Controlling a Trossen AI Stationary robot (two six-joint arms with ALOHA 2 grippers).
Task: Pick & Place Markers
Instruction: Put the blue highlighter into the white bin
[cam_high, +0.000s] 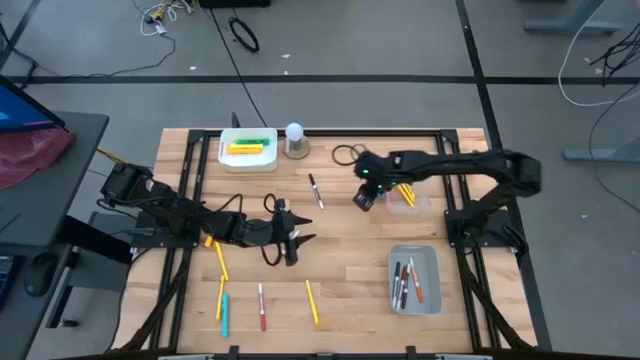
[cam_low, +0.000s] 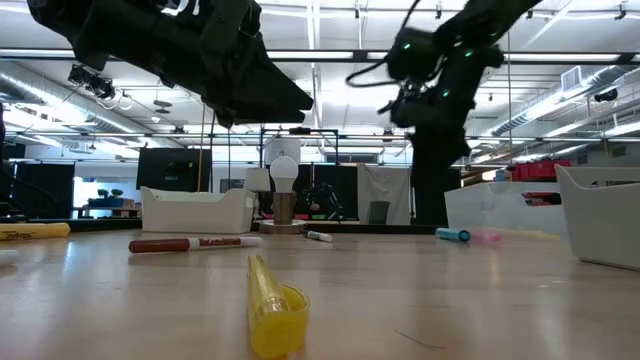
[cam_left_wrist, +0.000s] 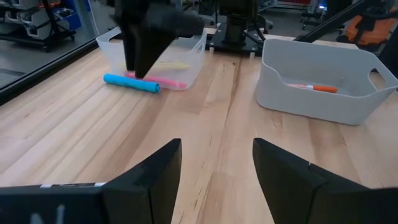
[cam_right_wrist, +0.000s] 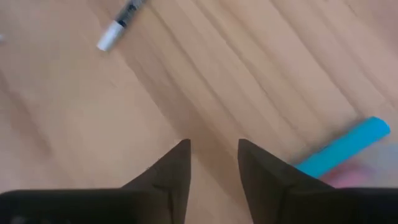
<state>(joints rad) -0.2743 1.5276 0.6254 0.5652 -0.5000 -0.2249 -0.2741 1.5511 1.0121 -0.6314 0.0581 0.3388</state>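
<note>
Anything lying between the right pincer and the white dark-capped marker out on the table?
No. In the high view only bare wood separates the right pincer from the white dark-capped marker; the right wrist view agrees.

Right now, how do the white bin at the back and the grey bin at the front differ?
The white bin sits at the table's far edge beside the bulb-shaped object; the grey bin sits toward the near edge on the right arm's side. The white bin holds yellow and green markers; the grey bin holds red and dark ones. Both are shallow rectangular tubs resting flat on the wooden table.
</note>
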